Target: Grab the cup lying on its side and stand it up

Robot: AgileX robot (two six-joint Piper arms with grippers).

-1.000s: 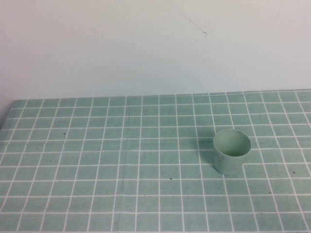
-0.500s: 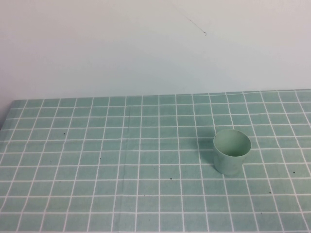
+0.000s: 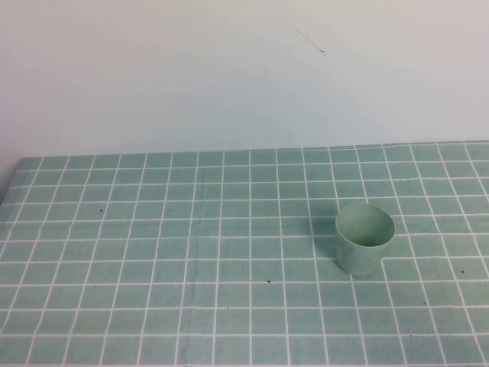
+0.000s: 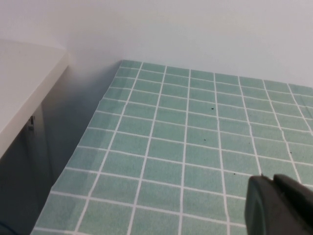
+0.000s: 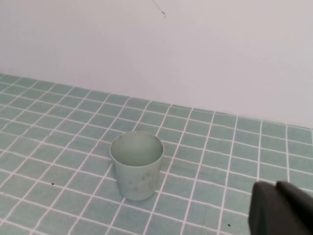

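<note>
The pale mint-green cup [image 3: 364, 238] stands upright on the green tiled tablecloth, right of the middle, its open mouth up. It also shows in the right wrist view [image 5: 136, 165], with faint dark speckles on its wall. My right gripper [image 5: 277, 187] is shut and empty, well clear of the cup and nearer the robot. My left gripper [image 4: 273, 178] is shut and empty over the left part of the table. Neither gripper shows in the high view.
The tablecloth [image 3: 153, 252] covers the table up to a white wall [image 3: 229, 76] at the back. In the left wrist view the table's left edge [image 4: 93, 127] drops off beside a white cabinet top [image 4: 24, 78].
</note>
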